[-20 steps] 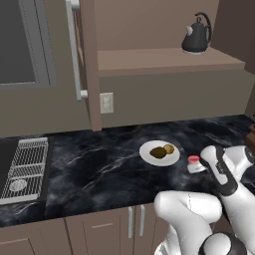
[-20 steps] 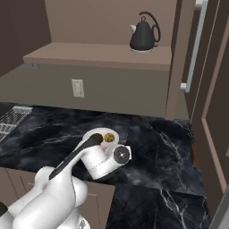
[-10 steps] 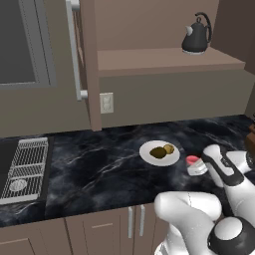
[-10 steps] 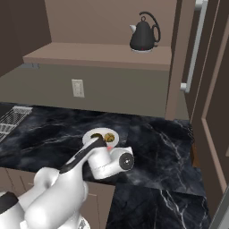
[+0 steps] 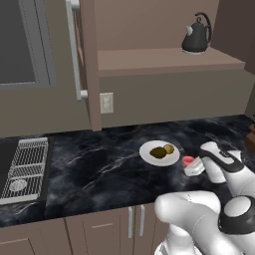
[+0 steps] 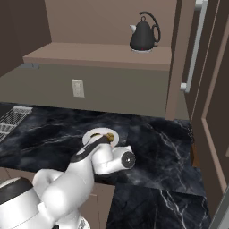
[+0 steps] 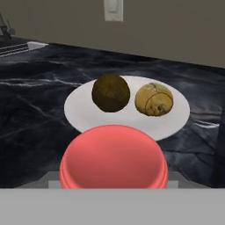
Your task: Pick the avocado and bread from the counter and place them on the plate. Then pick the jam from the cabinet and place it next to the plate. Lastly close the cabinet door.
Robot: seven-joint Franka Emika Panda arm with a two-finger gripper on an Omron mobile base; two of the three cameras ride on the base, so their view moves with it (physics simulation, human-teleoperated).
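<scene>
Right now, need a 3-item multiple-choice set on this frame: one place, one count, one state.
1. Where is the jam?
A. inside the cabinet
B. at the plate's edge, above the counter
C. beside the kettle

2. How many foods lie on the plate?
A. none
B. two
C. four

3. What state is the cabinet door in?
A. open
B. closed
C. removed

Answers: 1 B, the red lid sits at the plate's rim in the left base view. 2 B, avocado and bread lie side by side in the hand view. 3 A, the door stands edge-on, out over the counter.
</scene>
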